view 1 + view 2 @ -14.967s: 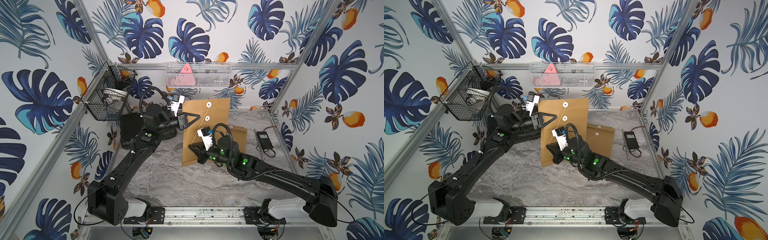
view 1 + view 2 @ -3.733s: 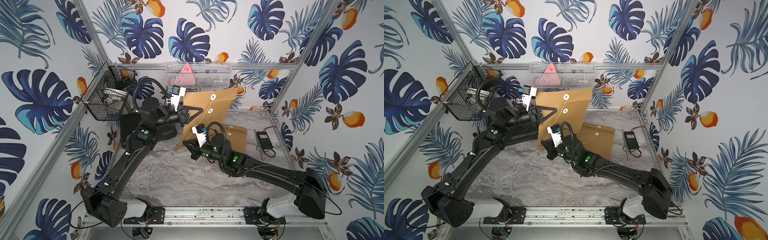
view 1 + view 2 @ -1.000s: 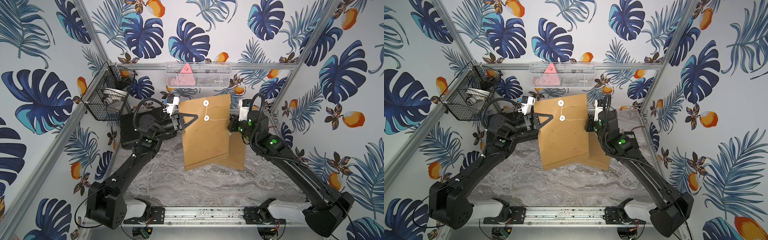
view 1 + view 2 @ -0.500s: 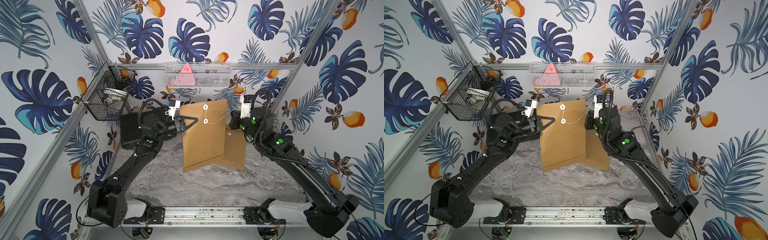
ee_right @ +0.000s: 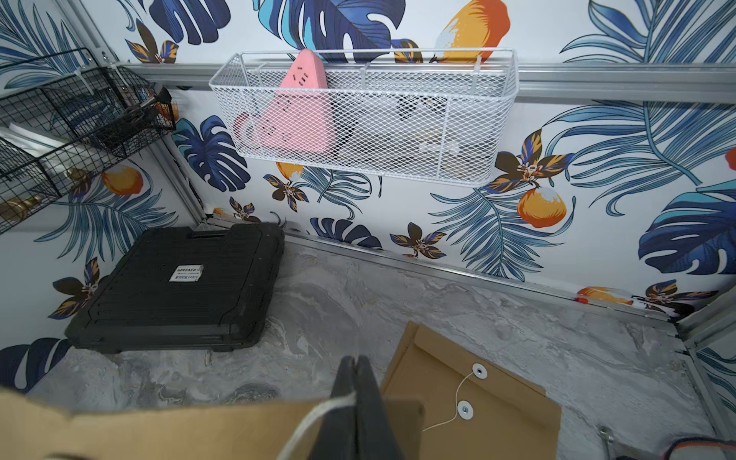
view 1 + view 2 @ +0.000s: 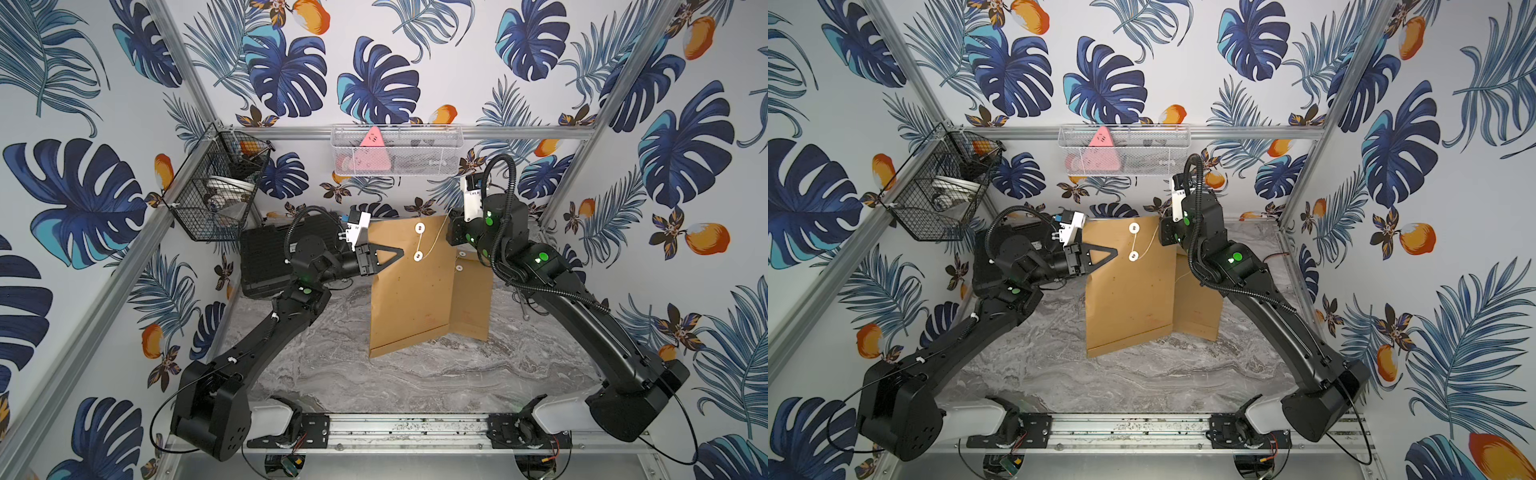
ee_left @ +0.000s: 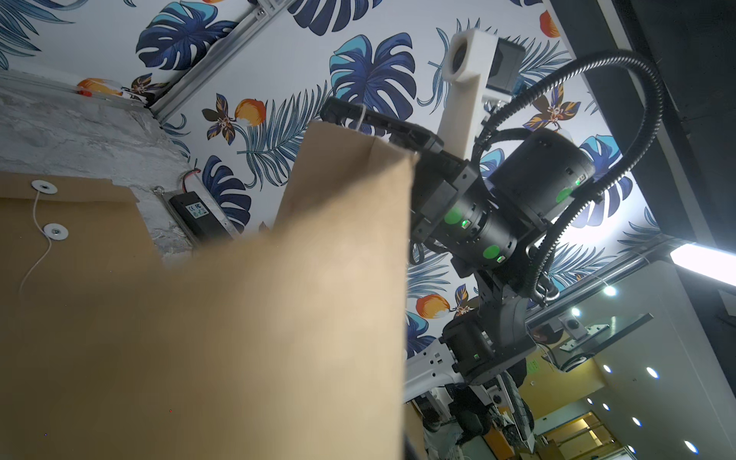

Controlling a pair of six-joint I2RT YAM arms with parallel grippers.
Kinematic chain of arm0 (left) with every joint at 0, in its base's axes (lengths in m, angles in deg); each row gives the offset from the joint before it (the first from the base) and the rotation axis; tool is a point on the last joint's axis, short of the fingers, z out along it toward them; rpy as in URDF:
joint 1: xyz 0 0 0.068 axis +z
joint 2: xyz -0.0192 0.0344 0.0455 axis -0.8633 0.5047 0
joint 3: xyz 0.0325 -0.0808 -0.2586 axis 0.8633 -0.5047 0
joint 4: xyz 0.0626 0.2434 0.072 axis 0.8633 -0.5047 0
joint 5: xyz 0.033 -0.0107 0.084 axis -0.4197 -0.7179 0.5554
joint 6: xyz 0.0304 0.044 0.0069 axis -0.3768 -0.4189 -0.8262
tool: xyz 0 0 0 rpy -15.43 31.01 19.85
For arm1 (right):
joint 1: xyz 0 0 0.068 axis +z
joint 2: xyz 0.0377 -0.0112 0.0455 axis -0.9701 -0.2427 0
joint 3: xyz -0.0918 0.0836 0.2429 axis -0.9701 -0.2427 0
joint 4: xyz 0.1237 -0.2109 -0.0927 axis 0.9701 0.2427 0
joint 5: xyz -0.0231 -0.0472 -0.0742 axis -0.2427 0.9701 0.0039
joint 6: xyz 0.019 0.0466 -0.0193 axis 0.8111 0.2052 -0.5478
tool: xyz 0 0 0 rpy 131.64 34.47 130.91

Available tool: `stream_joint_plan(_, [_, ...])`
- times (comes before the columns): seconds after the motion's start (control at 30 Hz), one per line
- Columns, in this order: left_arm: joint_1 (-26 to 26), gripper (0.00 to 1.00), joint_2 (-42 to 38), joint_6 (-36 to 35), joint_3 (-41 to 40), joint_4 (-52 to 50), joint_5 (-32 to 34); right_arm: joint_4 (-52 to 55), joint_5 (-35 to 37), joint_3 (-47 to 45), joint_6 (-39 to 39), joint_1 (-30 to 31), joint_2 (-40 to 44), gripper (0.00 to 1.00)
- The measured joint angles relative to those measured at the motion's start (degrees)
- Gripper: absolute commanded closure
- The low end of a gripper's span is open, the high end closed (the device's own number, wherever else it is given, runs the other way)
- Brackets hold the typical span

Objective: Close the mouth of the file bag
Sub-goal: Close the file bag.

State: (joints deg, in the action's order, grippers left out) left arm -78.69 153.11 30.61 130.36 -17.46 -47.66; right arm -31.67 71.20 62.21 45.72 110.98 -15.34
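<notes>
Reaching in from 7 o'clock in a top view, the left arm is bent at the elbow with its forearm laid level toward 3 o'clock. The left pincer is clenched on the 9 o'clock edge of the file bag, which is held upright over the middle of the table. Whether its lower edge touches the table cannot be told. The right arm rises from 5 o'clock. The right pincer is closed on the string at the bag's 1 o'clock corner. A second envelope is seen just behind the bag, at its 3 o'clock side.

In the left wrist view, the bag's brown face fills the lower left of the frame, blurred. The right pincer is seen beyond the bag's far corner, the string hanging from it.

In the right wrist view, the fingers are pressed together on the string, above the bag's top edge. The second envelope lies flat on the table.
</notes>
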Motion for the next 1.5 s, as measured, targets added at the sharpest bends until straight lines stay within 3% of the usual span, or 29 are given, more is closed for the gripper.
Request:
stream_joint_plan(0.57, [-3.10, 1.00, 0.63, -4.13, -0.87, -3.37, 0.39, 8.20, -5.62, 8.98, -1.09, 1.29, -6.51, 1.00])
stream_joint_plan(1.03, [-3.52, 1.00, 1.07, -5.57, -1.81, -4.35, 1.53, 10.01, -5.88, 12.66, -1.11, 7.78, -10.56, 1.00])
stream_joint_plan(1.5, [-2.34, 1.00, 1.27, -6.23, -1.11, -7.19, 3.13, 8.13, -8.41, 0.42, 2.67, 10.49, -1.46, 1.00])
